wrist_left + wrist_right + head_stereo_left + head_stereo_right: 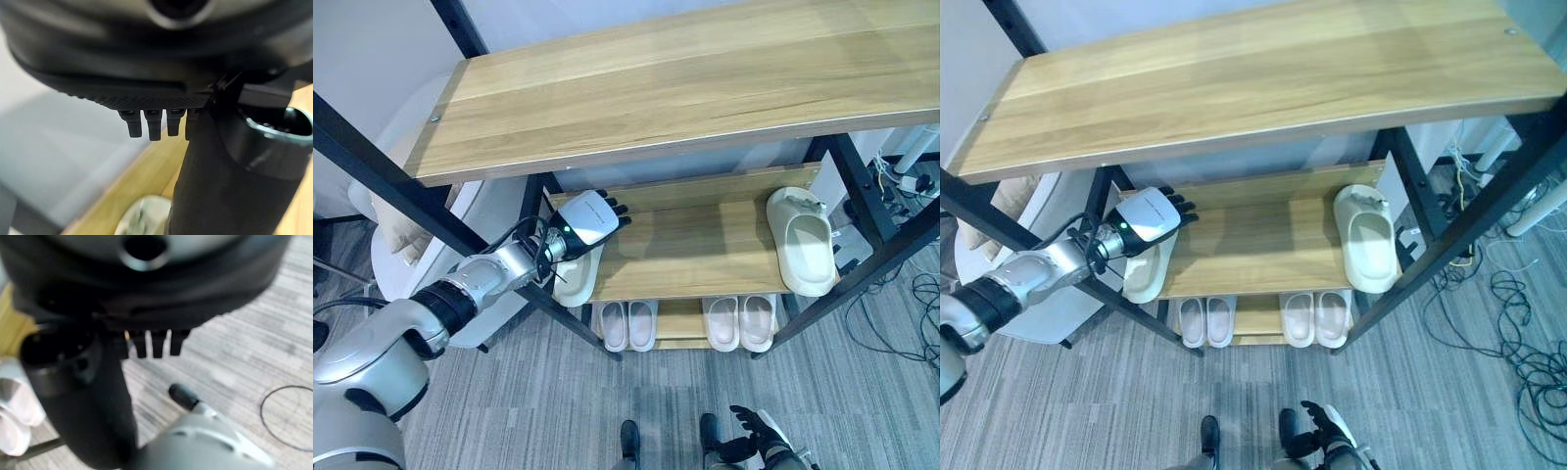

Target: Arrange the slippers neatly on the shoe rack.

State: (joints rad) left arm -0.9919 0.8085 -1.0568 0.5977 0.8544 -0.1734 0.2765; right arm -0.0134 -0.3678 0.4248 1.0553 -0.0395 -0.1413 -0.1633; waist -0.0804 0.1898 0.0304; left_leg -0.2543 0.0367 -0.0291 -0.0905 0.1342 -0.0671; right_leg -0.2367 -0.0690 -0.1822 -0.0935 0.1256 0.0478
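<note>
Black-framed shoe rack w/ light wooden shelves: top shelf bare, middle shelf carries two cream-coloured rubber slippers, bottom shelf has two pairs of pale pink-white slippers.

Right-side cream rubber slipper lies lengthwise at the far right end of the middle shelf, one end overhanging the front edge. Its mate, the left-side cream slipper, sits at the far left end by the black upright, also hanging over the front lip, half covered by the arm. So the pair is well apart, one at each end.

Left hand, white-backed w/ dark fingers, hovers just over the left-side cream slipper; fingers look straight and fairly loose, pointing right along the shelf, not wrapped round anything. In the left wrist view the right-side slipper shows beyond the fingertips; cannot tell if there's contact with the left-side one.

Step in hand, prob.: take or nudge this slipper so it sits square and beside its mate. To do it well: come down on the upper strap, not the sole edge; keep clear of the upright and the top shelf; slide along the board rather than lift high; finish parallel to the other, fully on the shelf.

Lower pairs: left pale pair, right pale pair, both already tidy.

Right hand idle low near the floor, fingers loosely bent, holding nothing.

Writing: none legible anywhere.
</note>
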